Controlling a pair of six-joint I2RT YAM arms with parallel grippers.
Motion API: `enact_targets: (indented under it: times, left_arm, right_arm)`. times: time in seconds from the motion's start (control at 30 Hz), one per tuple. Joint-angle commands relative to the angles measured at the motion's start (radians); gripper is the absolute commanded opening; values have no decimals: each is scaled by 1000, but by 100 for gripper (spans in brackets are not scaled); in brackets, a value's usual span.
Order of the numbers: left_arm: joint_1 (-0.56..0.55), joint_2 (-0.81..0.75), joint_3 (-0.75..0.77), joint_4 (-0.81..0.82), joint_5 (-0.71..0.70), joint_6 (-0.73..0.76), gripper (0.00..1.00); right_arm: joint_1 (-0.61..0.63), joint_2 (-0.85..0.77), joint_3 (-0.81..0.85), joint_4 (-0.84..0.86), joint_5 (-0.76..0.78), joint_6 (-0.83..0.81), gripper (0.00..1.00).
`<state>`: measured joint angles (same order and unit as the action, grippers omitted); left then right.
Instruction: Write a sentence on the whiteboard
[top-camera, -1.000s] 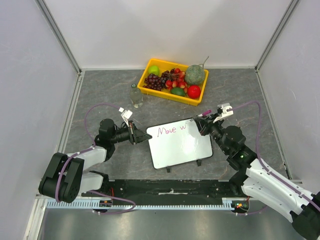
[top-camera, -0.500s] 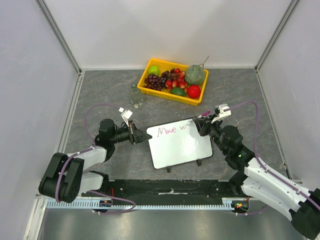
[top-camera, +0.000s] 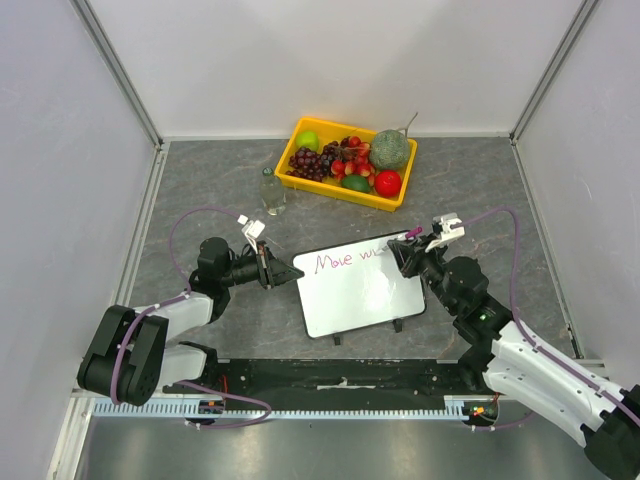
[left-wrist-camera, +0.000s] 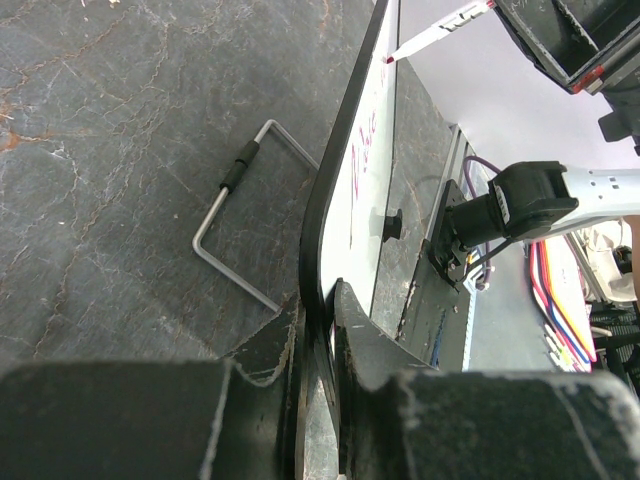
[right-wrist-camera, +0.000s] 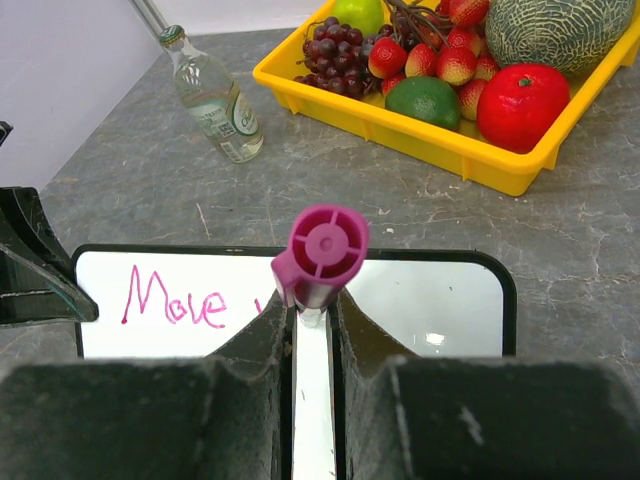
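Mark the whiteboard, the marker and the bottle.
whiteboard (top-camera: 362, 298), top external view, bare white face.
marker (right-wrist-camera: 322, 245), right wrist view, magenta end cap.
bottle (right-wrist-camera: 213, 96), right wrist view, clear body.

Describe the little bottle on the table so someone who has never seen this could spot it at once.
Find the yellow tray of fruit at the far side of the grey table. Just off its left end the bottle stands upright, apart from the tray. It is the only clear glass thing there, paper-labelled.
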<state>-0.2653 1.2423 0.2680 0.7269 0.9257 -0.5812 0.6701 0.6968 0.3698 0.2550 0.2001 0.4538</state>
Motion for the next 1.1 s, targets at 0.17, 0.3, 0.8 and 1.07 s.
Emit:
enact_targets:
  times: [0.17,0.3,0.8,1.07]
  left_arm:
    - [-3,-6,-13,-9,-4,80,2]
    - [-2,-9,-13,-9,-5,80,2]
    - [-2,-9,-13,-7,-4,80,2]
    - [-2,-10,-15,-9,-4,81,2]
  right_arm:
    - [-3,-26,18,-22,-13,5,0]
    - [-3,-46,52,-16,-18,16,0]
    - [-4,43,66,95,36,40,0]
    - [-3,78,64,113,51,31,0]
